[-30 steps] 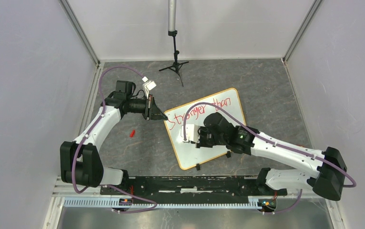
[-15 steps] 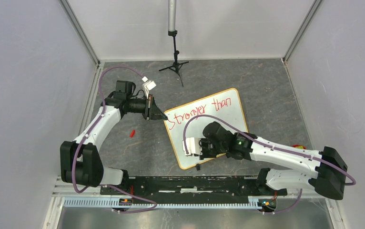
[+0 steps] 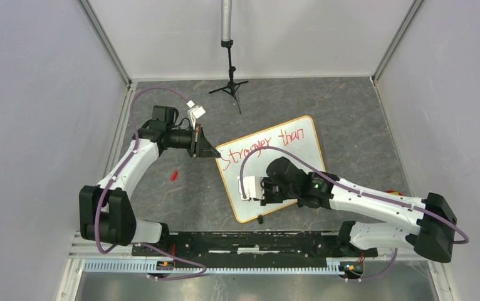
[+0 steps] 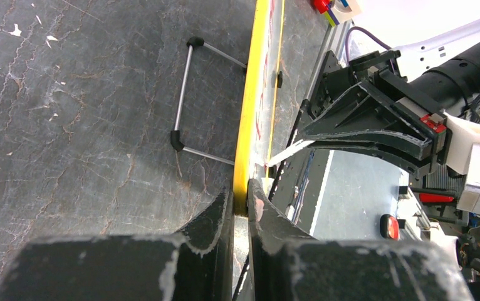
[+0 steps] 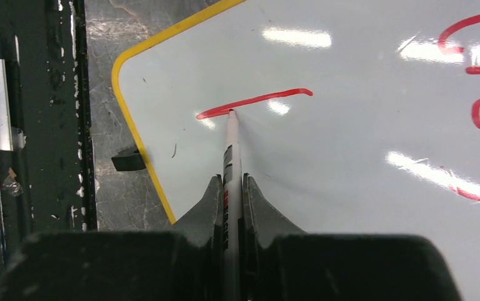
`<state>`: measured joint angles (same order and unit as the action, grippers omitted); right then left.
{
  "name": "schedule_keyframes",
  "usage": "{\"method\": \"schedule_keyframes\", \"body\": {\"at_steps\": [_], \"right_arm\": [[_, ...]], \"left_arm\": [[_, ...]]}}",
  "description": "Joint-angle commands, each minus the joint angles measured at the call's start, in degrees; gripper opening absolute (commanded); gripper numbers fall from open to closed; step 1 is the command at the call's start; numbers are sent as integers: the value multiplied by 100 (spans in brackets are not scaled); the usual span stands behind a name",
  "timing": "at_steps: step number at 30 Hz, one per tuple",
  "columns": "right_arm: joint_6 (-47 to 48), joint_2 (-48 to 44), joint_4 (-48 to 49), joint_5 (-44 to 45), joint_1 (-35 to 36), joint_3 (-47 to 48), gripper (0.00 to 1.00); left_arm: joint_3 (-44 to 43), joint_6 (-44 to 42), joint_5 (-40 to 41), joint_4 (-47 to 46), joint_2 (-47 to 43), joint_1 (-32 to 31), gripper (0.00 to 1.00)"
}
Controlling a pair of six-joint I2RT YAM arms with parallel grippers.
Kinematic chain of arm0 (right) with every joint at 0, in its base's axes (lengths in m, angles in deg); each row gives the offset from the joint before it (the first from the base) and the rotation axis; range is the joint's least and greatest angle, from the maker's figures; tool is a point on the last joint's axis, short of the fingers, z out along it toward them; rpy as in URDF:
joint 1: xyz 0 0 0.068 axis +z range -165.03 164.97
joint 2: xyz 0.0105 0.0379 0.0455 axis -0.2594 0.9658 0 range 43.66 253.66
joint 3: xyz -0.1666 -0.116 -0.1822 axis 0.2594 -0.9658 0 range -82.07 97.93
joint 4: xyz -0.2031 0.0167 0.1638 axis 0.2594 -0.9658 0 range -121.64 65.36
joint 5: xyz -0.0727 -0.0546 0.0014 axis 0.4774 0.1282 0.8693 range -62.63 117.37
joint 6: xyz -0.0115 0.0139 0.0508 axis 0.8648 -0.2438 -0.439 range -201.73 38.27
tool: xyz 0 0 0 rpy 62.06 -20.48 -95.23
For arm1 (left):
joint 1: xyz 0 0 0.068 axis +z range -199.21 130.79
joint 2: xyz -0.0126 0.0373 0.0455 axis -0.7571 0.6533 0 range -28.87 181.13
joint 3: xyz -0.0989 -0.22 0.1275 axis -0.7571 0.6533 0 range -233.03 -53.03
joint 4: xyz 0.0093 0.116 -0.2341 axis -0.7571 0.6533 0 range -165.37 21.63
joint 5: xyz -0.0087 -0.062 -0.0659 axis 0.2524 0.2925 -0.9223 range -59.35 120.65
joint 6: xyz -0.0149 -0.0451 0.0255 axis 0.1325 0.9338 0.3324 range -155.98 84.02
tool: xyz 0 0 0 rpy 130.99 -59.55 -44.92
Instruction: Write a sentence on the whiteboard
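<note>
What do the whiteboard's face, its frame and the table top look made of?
The whiteboard face looks like smooth, glossy white coated board; bright glare streaks show on it. Its frame is plain yellow with a dull finish, either plastic or painted wood. The table is dark grey with pale veins, either stone or a stone-print laminate.

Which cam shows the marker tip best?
Right wrist: the marker shows clearly, tip on the whiteboard at the end of a red stroke. Top external: the right pincer hides it. Left wrist: only a thin pale sliver, whiteboard edge-on.
</note>
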<state>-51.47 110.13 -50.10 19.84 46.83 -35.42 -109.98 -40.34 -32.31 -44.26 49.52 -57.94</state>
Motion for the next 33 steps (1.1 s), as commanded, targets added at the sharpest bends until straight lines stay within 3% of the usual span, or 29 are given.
{"method": "schedule_keyframes", "body": {"at_steps": [1,13,33], "right_arm": [[4,23,196,514,-12,282,0],[151,-181,-85,718,-95,16,0],[150,224,-81,-74,-21,92,0]], "left_arm": [[-150,19,226,-176,56,7,3],[-199,-24,240,-110,81,12,2],[-203,-41,267,-114,112,11,2]]}}
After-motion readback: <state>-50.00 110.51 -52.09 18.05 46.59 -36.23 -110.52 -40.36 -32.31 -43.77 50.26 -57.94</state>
